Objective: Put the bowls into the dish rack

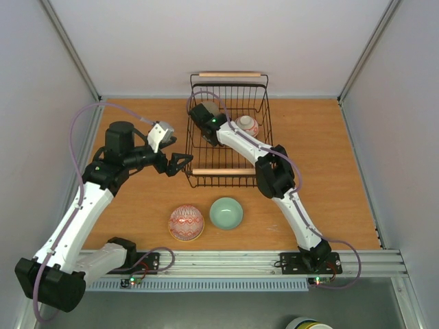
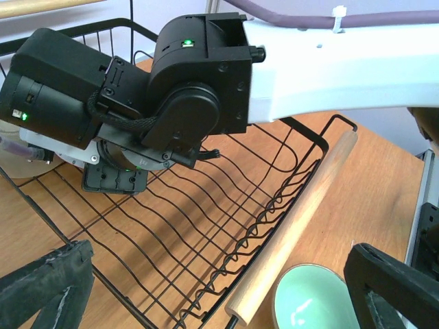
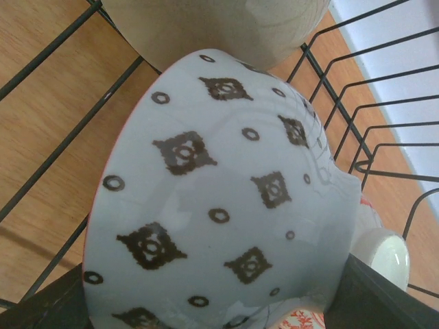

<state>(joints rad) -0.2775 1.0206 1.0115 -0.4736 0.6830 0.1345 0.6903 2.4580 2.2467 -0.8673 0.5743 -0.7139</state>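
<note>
1. Wooden table [image 1: 322, 171], left side: the left jaws stand wide open and empty, just beside the left wall of the dish rack [image 1: 230, 92], near its front handle [image 1: 219, 171]. Risk: coming down here could hook a finger in the wire and drag the rack.
2. Red patterned bowl [image 1: 186, 223]: on the table, apparently upright, not yet loaded. Risk: a pinch on the curved rim may slip.
3. Pale green bowl [image 1: 226, 212]: upright, just beside the red one, not yet loaded. Risk: a pick here may knock its neighbour.
4. Right jaws: spread wide in the rack's far left corner, straddling a diamond-patterned bowl [image 3: 219, 205] that is tilted on the wires. Whether they clamp it cannot be told. Risk: once released, it may roll against the beige bowl [image 3: 212, 27] behind it.
5. Red-and-white bowl [image 1: 247, 125]: in the rack, close beside the right arm. Risk: the arm may clip it on pulling back.
</note>
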